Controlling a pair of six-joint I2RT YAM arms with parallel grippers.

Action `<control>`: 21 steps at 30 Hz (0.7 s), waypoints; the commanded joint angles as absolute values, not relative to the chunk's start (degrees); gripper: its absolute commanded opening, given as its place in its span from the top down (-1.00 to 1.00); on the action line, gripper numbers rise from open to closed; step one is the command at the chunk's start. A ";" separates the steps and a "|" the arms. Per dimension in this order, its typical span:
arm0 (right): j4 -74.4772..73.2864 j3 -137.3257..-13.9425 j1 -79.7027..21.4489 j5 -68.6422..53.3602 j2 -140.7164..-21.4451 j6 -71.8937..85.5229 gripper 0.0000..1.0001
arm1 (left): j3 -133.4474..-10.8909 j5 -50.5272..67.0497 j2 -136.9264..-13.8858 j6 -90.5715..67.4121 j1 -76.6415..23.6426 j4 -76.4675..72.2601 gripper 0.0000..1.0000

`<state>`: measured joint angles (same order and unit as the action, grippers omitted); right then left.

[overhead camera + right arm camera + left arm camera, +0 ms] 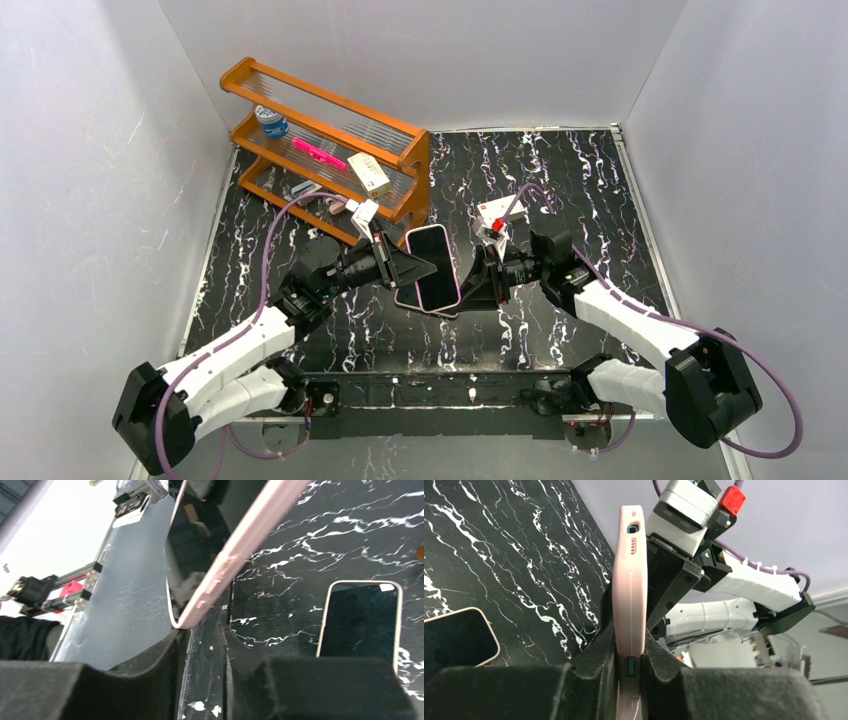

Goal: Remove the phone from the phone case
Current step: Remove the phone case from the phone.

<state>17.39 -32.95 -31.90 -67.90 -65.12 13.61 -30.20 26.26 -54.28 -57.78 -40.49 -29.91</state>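
Observation:
My left gripper (pixel 405 268) (pixel 630 645) is shut on the long edge of a pink phone case (pixel 432 268) (pixel 629 595) and holds it above the table. The case's face is dark and glossy (pixel 200 545); I cannot tell whether a phone sits in it. A dark-screened phone with a cream rim (pixel 454 640) (pixel 360 625) lies flat on the table below the case, mostly hidden in the top view (pixel 405 298). My right gripper (pixel 478 278) (pixel 205 635) is at the case's right edge, jaws slightly apart with nothing between them. The case's corner is just off its left finger (pixel 165 655).
An orange shelf rack (pixel 330 150) stands at the back left, holding a blue-capped bottle (pixel 270 122), a pink marker (pixel 318 152) and a cream box (pixel 368 172). White walls enclose the black marbled table (pixel 560 180). The right arm (pixel 744 590) is close behind the case.

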 commanded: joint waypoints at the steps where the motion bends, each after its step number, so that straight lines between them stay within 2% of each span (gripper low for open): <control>1: 19.09 -32.61 -31.88 -64.97 -61.59 11.47 0.20 | -36.69 29.89 -50.99 -45.60 -41.91 -18.68 1.00; 3: 20.73 -32.39 -31.83 -65.88 -61.06 12.26 0.12 | -37.13 31.12 -51.38 -45.53 -41.89 -18.59 1.00; 8: 23.99 -33.15 -31.84 -68.60 -61.08 14.02 0.07 | -35.69 33.74 -52.03 -48.94 -41.92 -23.70 1.00; 13: 27.15 -32.59 -32.45 -71.11 -60.72 16.20 -0.01 | -35.14 31.39 -51.68 -49.24 -41.86 -23.53 1.00; 21: 27.31 -32.58 -32.92 -71.72 -60.50 15.97 -0.02 | -34.71 29.18 -52.05 -50.27 -41.91 -25.01 1.00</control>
<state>23.97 -32.34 -32.49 -70.11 -61.80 15.53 -34.22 29.74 -52.84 -50.09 -41.71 -22.00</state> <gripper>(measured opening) 0.512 0.135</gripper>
